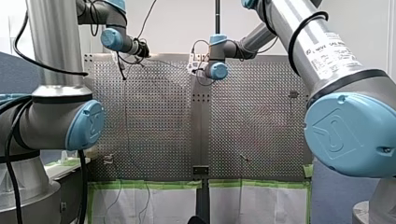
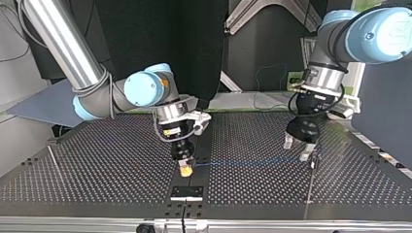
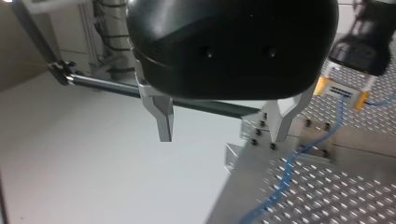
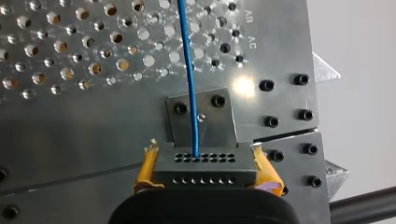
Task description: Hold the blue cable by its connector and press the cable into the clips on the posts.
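In the right wrist view my right gripper (image 4: 205,158) is shut with its yellow pads (image 4: 145,170) on a grey perforated connector (image 4: 205,173). The thin blue cable (image 4: 189,70) leaves the connector and runs straight ahead over the table. In the top view the right gripper (image 2: 185,167) hangs low near the table's middle, and the blue cable (image 2: 252,161) stretches toward a thin post (image 2: 311,187) at the right. My left gripper (image 2: 297,149) hovers by that post's top, open. In the left wrist view its metal fingers (image 3: 163,119) stand wide apart and empty, with the cable (image 3: 285,172) below them.
A small screwed plate (image 4: 219,119) lies under the cable just ahead of the connector. Another thin post (image 2: 53,162) stands at the top view's bottom edge. A black bracket (image 2: 186,192) sits at the table's near edge. A dark rod (image 3: 116,88) crosses behind my left gripper.
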Tool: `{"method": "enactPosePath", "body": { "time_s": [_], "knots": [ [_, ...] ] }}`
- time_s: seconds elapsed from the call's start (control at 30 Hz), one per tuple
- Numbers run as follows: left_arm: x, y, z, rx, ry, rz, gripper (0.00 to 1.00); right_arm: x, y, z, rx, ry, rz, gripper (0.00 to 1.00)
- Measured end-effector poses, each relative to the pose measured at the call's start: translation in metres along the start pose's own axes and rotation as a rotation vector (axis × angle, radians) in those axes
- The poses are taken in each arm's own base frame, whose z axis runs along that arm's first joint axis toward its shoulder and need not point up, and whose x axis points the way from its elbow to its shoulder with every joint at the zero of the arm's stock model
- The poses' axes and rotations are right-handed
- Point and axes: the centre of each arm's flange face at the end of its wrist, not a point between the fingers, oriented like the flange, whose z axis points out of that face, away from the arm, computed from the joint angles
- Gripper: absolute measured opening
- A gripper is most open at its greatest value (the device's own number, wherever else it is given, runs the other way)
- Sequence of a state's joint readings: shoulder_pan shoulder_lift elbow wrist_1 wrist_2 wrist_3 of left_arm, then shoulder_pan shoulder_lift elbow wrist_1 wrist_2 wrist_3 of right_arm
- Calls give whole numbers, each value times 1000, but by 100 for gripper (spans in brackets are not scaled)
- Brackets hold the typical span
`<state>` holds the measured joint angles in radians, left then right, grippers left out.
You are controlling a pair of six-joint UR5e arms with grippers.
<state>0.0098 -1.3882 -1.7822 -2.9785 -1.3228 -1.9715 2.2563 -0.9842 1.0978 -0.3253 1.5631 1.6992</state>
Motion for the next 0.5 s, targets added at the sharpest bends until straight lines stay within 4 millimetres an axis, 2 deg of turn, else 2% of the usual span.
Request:
{"method": "enactPosePath", "body": {
  "time_s": [0.5],
  "knots": [
    [28,-3,13,-107,114,99,100,0,3,1,-2,1,2,0]
  ]
}}
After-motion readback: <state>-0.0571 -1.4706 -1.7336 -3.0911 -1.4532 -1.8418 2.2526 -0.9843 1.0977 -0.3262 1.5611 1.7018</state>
